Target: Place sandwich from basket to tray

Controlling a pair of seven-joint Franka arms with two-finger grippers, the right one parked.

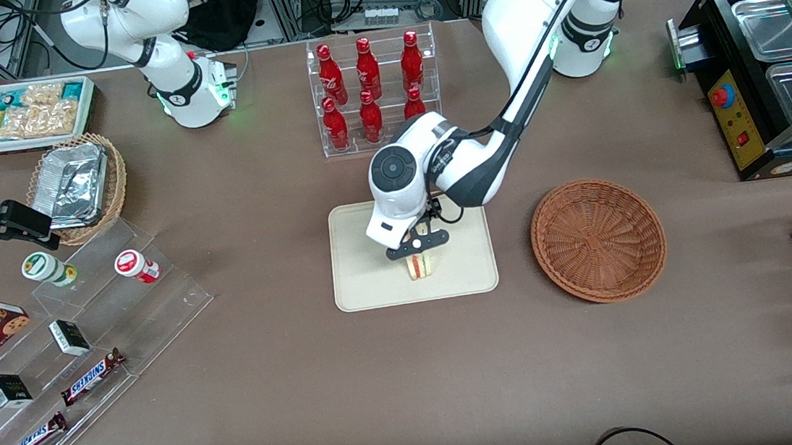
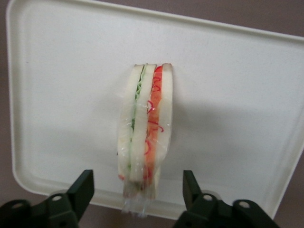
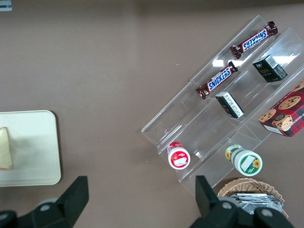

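Directly beneath my gripper [image 1: 418, 248], the sandwich [image 2: 144, 135] stands on its narrow edge on the tray [image 1: 365, 283], about midway between the tray's near and far rims. My fingers [image 2: 80, 187] are spread wide, one on each side of the wedge with a clear gap to either bread face, so I hold nothing; the item stands on its own. The basket [image 1: 598, 239] lies well to the side of my claw, toward the working arm's end of the table, and it holds nothing that I can see. Risk, in my judgement: the wedge is balanced upright on a thin edge and would tip if a fingertip brushed it on the way up, so any sideways drift during the lift is the likely cause of a fall. A second risk is the loose clear wrap at the end of the wedge closest to my claw, which could catch a finger and drag the piece. Condition of the item: two pale bread layers around a middle slice, green filling in one seam, red in the other, wrapped in clear film, no visible crushing.
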